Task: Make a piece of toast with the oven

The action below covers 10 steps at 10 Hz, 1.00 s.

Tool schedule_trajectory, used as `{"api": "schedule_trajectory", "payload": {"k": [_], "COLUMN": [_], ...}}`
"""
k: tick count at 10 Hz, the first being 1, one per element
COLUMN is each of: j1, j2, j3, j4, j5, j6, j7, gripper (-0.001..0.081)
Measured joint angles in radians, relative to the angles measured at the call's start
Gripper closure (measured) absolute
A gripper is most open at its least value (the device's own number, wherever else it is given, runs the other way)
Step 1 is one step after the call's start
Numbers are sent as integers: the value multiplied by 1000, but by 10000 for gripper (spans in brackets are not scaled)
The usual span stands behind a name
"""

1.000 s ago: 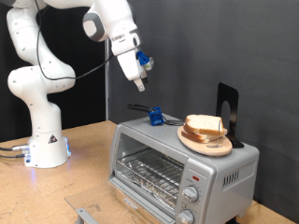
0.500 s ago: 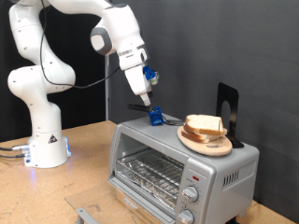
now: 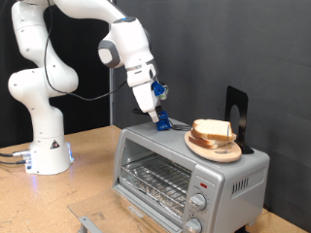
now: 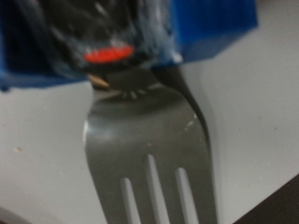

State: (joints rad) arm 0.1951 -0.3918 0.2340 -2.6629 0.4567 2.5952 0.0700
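The silver toaster oven (image 3: 155, 155) stands on the wooden table, with its wire rack showing through the open front, the glass door lowered. On its top a round wooden plate (image 3: 216, 151) carries slices of pale bread (image 3: 212, 129). A metal fork with a black handle and a blue block on it lies on the oven top to the exterior view's left of the plate. My gripper (image 3: 156, 115) has come down onto the blue block. In the wrist view the fork's tines (image 4: 154, 187) and blue block (image 4: 210, 28) fill the picture, blurred and very close.
A black upright stand (image 3: 236, 112) is on the oven top behind the plate. The oven's knobs (image 3: 199, 202) and red light (image 3: 203, 182) are on its front right. The open oven door's handle is at the picture's front edge. The robot base (image 3: 49, 150) stands at the left.
The arm has swung down and to the exterior view's right, bringing the gripper from well above the oven to the fork's blue block.
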Motion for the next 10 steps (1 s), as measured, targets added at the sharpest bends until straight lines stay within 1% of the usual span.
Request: {"api": "schedule_trajectory", "payload": {"k": [3,7,8,9,10], "j1": [22,44,45,45,45], "j2": [38,60,62,65,68], "j3": [1,3,5,7,9], "j4": [8,20,21,22,24], "j5": [28,42,43,45,51], "j6": [39,46,46,44,38], "j7": [-22,-24,-24,-23,-22], "gripper": [-3,-3,120,120,265]}}
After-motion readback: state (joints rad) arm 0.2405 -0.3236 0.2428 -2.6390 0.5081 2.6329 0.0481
